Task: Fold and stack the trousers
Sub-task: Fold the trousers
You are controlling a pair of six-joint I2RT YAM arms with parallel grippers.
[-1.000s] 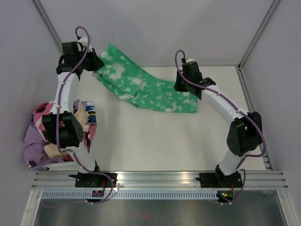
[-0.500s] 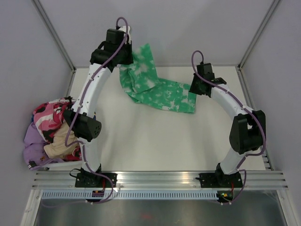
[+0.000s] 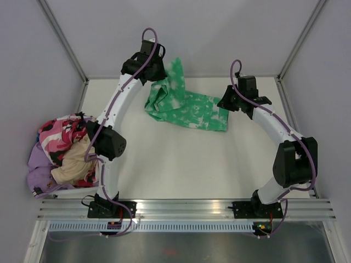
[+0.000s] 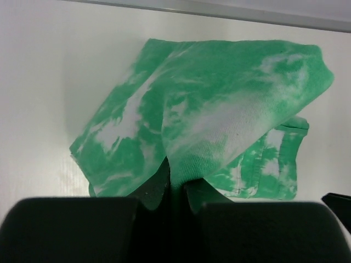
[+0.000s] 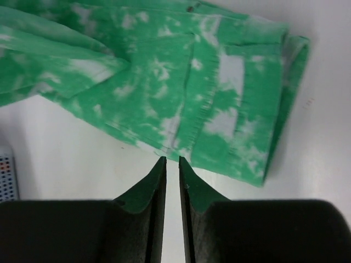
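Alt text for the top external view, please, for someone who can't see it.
The left gripper pinches one end of the green tie-dye trousers and lifts it above the white table. The right gripper is poised by their other end, and a heap of clothes sits at the table's left edge.

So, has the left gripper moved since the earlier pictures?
Yes. The left gripper, shut on the trousers, moved right, away from the back-left frame post.

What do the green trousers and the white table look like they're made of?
Trousers: soft matte cloth, probably cotton knit; fine ribbing shows on the lifted fold, and it drapes and creases. Table: hard, smooth, white with slight sheen; maybe laminate or painted board.
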